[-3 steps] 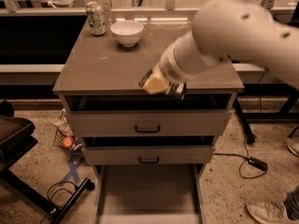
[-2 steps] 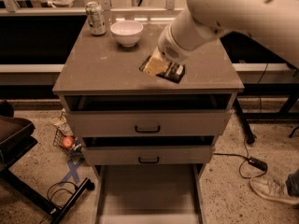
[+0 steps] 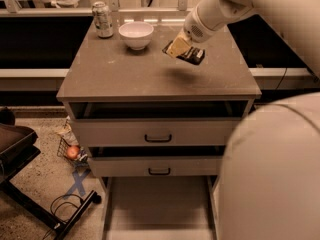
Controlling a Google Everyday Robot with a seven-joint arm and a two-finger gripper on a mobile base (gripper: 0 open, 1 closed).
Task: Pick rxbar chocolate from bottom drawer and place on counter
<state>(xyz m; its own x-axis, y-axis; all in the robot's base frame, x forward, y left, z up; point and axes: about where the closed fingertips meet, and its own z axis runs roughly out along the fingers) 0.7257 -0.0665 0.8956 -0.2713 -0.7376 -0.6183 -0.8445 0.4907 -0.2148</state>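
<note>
My gripper (image 3: 180, 48) hangs over the counter (image 3: 125, 76), right of its middle and a little above the surface. It is shut on the rxbar chocolate (image 3: 192, 54), a small flat dark bar with pale print that sticks out to the right of the yellowish fingers (image 3: 176, 46). The bar casts a shadow on the counter below it. The bottom drawer (image 3: 160, 204) is pulled out at the lower middle, showing a plain pale floor.
A white bowl (image 3: 136, 34) and a silver drink can (image 3: 103, 19) stand at the counter's back left. Two upper drawers with black handles (image 3: 158, 138) are slightly open. My arm fills the right side. A black stand (image 3: 30, 194) and a basket (image 3: 70, 151) are on the floor at left.
My gripper has carried the bar from the counter's front edge up and back over the counter, toward the bowl. The arm has swung upward and to the right.
</note>
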